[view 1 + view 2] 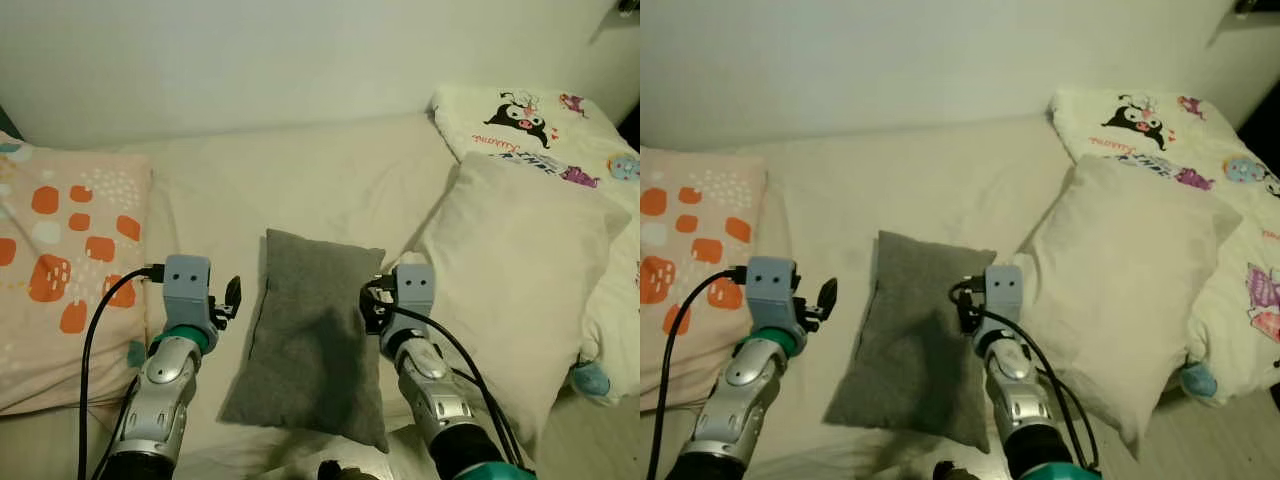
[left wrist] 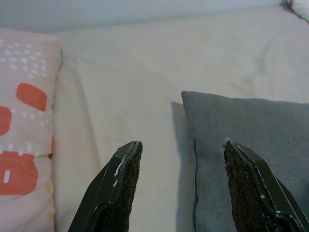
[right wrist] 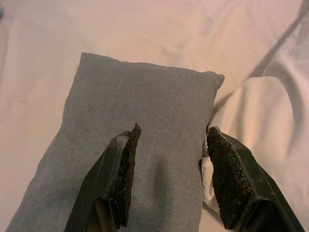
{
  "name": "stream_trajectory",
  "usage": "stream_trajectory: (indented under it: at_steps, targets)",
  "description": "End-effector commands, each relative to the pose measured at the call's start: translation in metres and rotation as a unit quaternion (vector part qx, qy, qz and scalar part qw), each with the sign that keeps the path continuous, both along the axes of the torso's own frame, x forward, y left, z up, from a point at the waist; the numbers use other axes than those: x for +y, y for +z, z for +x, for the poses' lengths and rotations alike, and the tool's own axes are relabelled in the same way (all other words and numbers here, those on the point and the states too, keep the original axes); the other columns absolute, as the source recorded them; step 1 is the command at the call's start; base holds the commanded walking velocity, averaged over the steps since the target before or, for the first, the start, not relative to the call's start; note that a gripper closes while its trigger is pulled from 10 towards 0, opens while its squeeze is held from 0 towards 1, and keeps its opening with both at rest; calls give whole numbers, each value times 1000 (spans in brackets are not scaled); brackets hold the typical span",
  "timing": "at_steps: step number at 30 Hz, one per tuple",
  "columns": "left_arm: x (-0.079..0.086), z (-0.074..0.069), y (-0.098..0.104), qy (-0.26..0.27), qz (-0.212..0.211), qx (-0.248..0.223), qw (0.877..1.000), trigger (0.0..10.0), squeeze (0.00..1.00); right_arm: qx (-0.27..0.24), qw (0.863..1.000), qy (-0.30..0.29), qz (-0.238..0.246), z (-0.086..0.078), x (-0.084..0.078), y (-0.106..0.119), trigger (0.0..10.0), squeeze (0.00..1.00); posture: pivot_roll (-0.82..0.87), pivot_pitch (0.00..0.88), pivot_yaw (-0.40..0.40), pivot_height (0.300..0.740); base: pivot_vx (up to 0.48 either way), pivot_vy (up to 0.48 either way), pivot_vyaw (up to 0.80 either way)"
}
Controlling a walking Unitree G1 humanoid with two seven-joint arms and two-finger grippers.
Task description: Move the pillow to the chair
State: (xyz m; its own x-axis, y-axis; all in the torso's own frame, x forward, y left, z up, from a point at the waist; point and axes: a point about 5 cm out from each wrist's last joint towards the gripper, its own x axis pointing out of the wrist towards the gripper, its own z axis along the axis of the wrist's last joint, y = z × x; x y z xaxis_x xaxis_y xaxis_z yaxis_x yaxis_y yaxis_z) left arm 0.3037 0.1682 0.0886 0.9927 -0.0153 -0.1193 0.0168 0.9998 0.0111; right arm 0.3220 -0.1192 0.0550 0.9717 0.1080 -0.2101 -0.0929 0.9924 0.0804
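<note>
Head stereo pair looking down at bed (image 1: pixel 330 180), wrist cams close, all share grey pillow (image 1: pixel 310 335)

Grey pillow (image 1: pixel 310 335) is showing a matt, finely woven cloth, slightly coarse up close. Bed sheet (image 1: pixel 300 180) is looking like smooth cream cotton, softly creased. Cream pillow (image 1: pixel 520 280) is reading as plain matt fabric. Orange-patterned pillow (image 1: pixel 65 270) and cartoon-print bedding (image 1: pixel 545 135) are both looking like printed cloth. Right gripper (image 3: pixel 169 181) pads are showing rough black grit; left gripper (image 2: pixel 181 188) pads likewise. Arms are gleaming as brushed silver metal.
</note>
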Motion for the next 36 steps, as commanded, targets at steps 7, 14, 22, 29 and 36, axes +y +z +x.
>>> stream_trajectory:
  at_steps: [7, 14, 22, 29, 36]
  targets:
    - [-3, -1, -4, 1, -12, 8, 1000, 10000, 0, 22, 1000, -14, 10, -3, -3, -7, 10000, 0, 76, 60, 7, 740, 0, 0, 0]
    - [-5, 0, -3, -5, -11, 7, 1000, 10000, 0, 24, 999, -26, 14, -4, -7, -9, 10000, 0, 70, 62, 18, 740, -248, 0, 0]
    - [-3, 2, -2, -7, -9, 8, 1000, 10000, 0, 26, 999, -32, 15, -5, -8, -10, 10000, 0, 68, 62, 25, 740, -302, 0, 0]
    - [-2, 4, -3, -5, 0, 15, 1000, 10000, 0, 27, 999, -34, 15, -5, -8, -10, 10000, 0, 65, 64, 27, 740, -220, 0, 0]
    - [-1, 3, -6, -1, 4, 27, 1000, 10000, 0, 30, 999, -35, 15, -5, -9, -11, 10000, 0, 64, 66, 29, 740, 0, 0, 0]
